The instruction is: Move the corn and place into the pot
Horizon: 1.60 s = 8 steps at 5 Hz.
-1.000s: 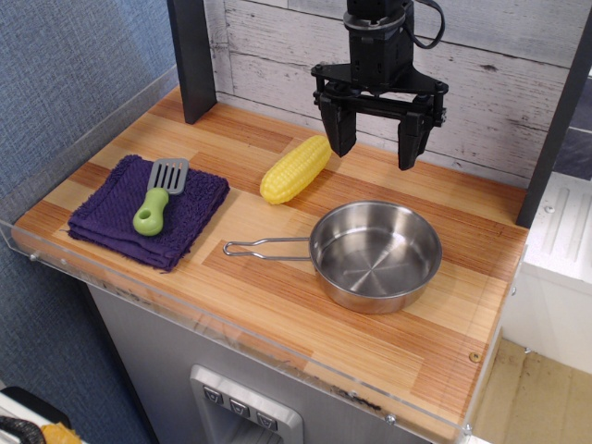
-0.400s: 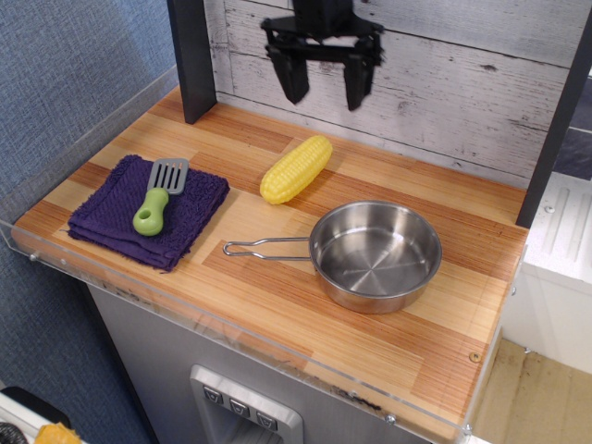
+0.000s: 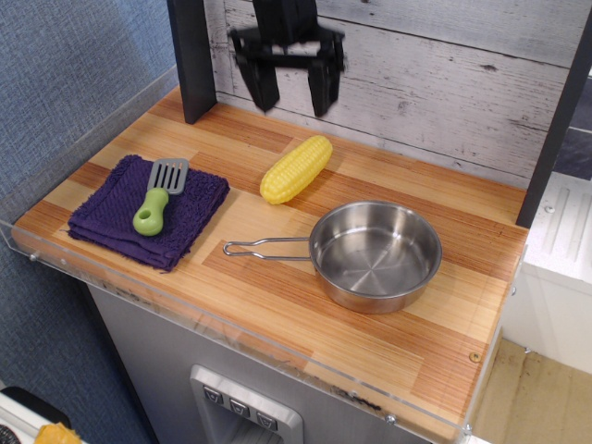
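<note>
Overhead view: claw (image 3: 288, 91) spread, slightly blurred, apparently holding nothing, above the counter (image 3: 277, 296) at 11 o'clock from the corn (image 3: 295, 169). Corn lies on wood, 10 o'clock of the pot (image 3: 375, 256), apart. Spatula (image 3: 159, 196) on purple cloth (image 3: 111, 211).

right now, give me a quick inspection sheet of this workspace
surface: wooden counter with a clear acrylic edge guard along the front and left.
job's things: corn lies on the wood behind and left of the pot, apart from it; the pot is empty, its wire handle pointing left.
clutter: green-handled spatula resting on a folded purple towel at the left.
grippers: gripper open, empty, raised above the back of the counter, behind the corn.
cables: nothing seen.
surroundings: whitewashed plank wall behind, dark post at back left, blue textured wall to the left.
</note>
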Motion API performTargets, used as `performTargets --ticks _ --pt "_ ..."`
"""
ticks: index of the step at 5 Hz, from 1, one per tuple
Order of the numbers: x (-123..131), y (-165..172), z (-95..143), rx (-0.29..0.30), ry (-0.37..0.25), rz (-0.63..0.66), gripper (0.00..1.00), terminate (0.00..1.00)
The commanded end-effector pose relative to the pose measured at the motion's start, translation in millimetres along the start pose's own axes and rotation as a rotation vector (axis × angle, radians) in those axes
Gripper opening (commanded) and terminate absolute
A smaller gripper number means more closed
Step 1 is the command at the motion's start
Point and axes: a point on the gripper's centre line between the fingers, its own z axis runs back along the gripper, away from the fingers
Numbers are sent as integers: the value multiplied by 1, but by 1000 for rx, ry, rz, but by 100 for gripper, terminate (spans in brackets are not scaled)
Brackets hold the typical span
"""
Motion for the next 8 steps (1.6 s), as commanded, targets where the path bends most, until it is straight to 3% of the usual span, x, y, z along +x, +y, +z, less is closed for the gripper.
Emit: performTargets --ticks 1,2,3,5,7,8 --pt "-11 -15 11 2 -42 -61 100 0" --pt "-16 -14 4 -3 -37 -48 100 0" --pt "-15 -8 -8 -3 8 -35 100 0" --pt "-10 4 -11 23 26 -23 100 0" --pt "-9 -11 -29 35 59 -60 100 0" --pt "-11 -16 -43 51 36 -55 100 0"
